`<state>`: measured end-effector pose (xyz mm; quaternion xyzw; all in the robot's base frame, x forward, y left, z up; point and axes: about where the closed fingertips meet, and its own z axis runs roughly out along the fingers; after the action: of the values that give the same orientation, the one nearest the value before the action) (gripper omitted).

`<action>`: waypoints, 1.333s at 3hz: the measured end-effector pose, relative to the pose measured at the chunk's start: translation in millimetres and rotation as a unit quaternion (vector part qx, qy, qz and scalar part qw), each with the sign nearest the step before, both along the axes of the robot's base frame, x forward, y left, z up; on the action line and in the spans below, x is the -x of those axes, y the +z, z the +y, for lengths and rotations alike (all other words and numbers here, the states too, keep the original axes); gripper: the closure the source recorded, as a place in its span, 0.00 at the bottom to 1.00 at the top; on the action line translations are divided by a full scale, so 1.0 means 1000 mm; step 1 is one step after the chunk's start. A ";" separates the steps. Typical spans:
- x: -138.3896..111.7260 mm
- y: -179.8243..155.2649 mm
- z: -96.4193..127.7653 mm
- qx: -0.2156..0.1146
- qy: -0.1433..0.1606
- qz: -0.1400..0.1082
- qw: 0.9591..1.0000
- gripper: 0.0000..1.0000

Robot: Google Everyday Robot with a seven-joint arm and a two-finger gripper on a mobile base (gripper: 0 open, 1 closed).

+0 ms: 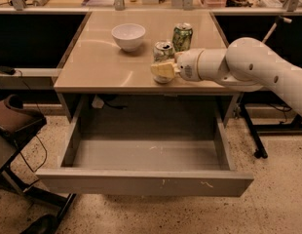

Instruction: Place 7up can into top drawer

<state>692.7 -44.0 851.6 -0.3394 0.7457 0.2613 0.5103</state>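
Grasp step: 7up can not yet lifted.
The gripper sits against the lower body of the 7up can; whether it clamps, I cannot tell. Next it likely needs a firm hold, a lift, then a descent into the open top drawer below it.

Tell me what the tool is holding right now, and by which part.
Cannot be told. The tool is against the lower body of the 7up can standing on the desk; no hold shows.

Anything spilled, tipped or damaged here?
Nothing serious. The 7up can, green can and bowl stand upright on the desk, no spill. The top drawer is open, only small white scratches on its front. The gripper is at the 7up can.
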 end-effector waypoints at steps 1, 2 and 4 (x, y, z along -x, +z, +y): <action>0.005 0.011 -0.010 0.006 0.007 -0.003 1.000 0.89; 0.057 0.029 -0.029 0.019 0.034 -0.004 0.999 1.00; 0.194 -0.008 -0.083 0.042 0.054 0.014 0.998 1.00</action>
<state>498.7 -127.2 843.1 -0.3965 0.7437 0.2617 0.4704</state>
